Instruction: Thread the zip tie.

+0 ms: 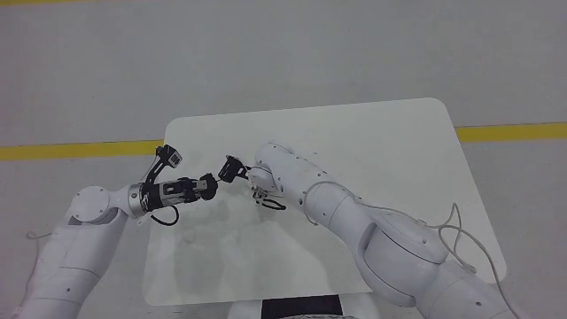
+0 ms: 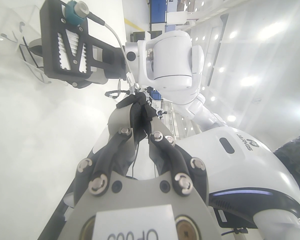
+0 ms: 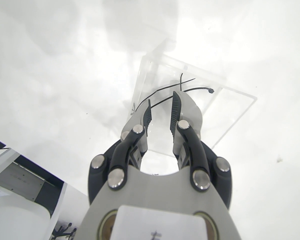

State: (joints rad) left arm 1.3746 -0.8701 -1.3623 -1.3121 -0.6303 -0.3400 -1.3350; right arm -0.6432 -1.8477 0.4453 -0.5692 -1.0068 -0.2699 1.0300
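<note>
Several thin black zip ties [image 3: 210, 90] lie crossed in a clear box [image 3: 222, 116] that stands on the white table [image 1: 372, 142], towards its left half. Directly over them we see the right claw [image 3: 162, 97] pointing down into the box, its fingers spread apart with nothing gripped between them. The left claw [image 2: 140, 102] hangs close beside that arm's wrist, its dark-padded tips pressed together. We cannot tell whether a tie is pinched between them.

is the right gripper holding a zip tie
No, the right gripper is open and empty; the black zip ties lie in the clear box beyond it.
</note>
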